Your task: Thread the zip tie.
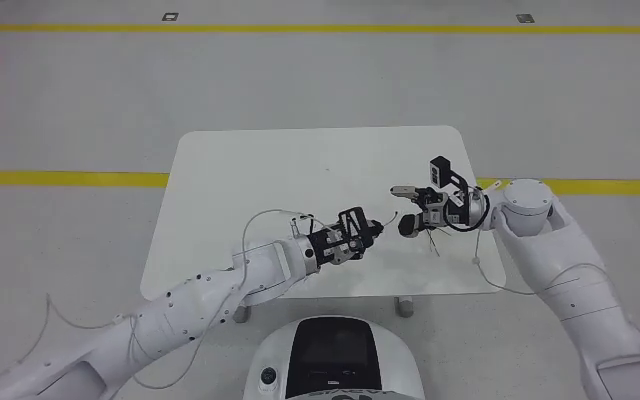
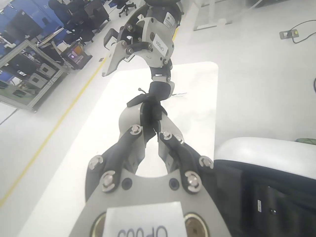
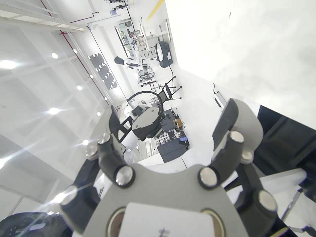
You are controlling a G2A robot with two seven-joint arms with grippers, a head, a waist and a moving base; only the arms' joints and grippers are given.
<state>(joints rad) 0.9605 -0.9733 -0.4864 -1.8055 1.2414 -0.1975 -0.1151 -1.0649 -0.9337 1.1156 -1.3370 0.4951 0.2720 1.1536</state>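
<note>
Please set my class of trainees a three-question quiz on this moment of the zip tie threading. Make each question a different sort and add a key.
1. True or false: the right gripper is clamped shut.
2. Choose one. The zip tie is: A) lying on the floor; B) pinched in the left gripper, with one end sticking out; C) held in a person's hand.
3. Fill the gap: both grippers hang close together, tips facing each other, over the white ____.

Key
1. False: its fingers stand wide apart.
2. B.
3. table.
</note>
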